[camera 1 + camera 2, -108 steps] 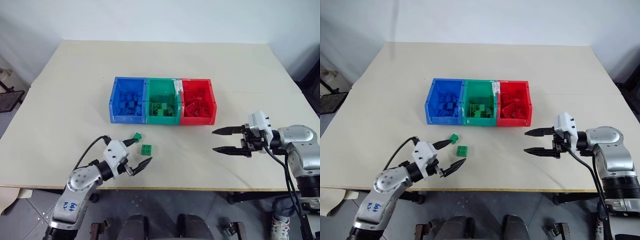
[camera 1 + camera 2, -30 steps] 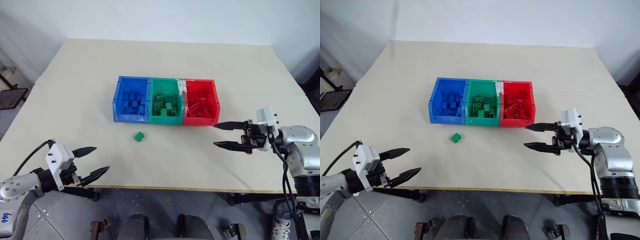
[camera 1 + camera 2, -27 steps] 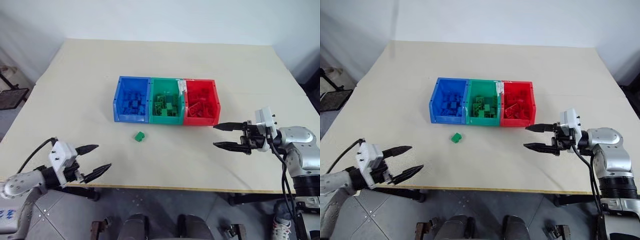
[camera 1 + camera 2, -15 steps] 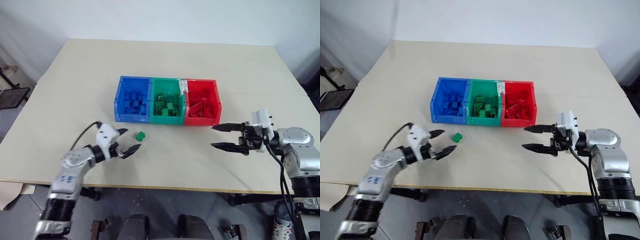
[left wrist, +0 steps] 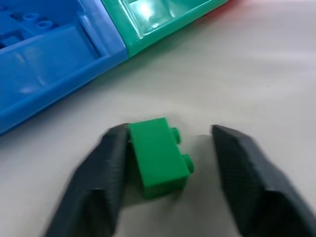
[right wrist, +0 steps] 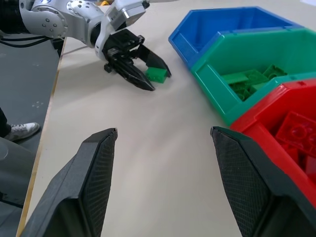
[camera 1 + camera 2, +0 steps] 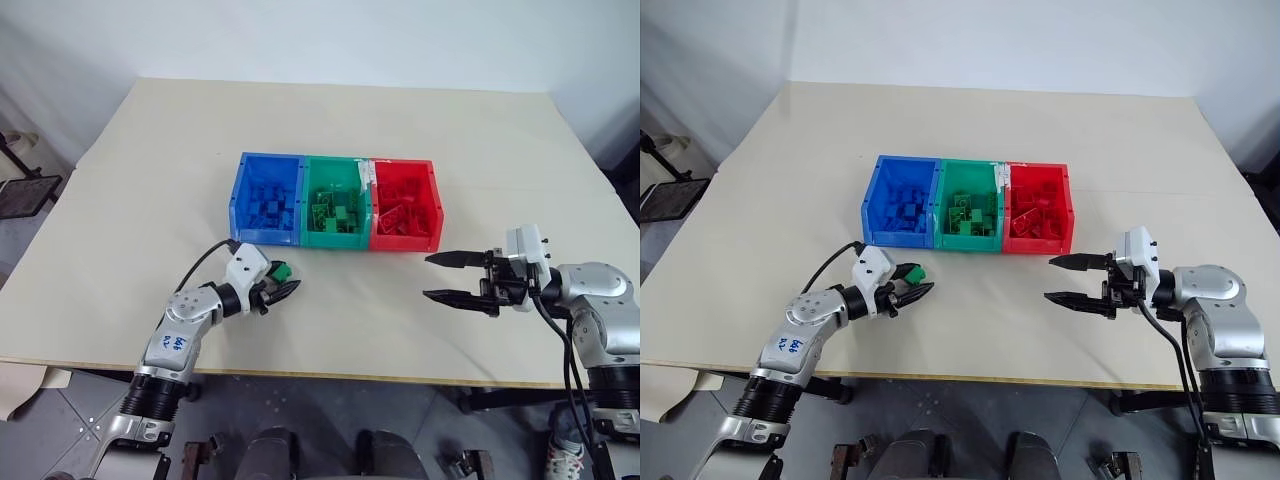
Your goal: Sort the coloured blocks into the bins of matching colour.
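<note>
In the left wrist view the left gripper (image 5: 168,148) is blurred, so it is not clear if the finger on the studded side touches the green block (image 5: 159,157); a gap seems to remain there. The blue bin (image 5: 47,74) and the green bin (image 5: 163,22) are cut off by the edge of that picture. In the head views the bricks inside the three bins (image 7: 335,203) are too small to count. In the right wrist view the red bin (image 6: 291,133) is cut off.
</note>
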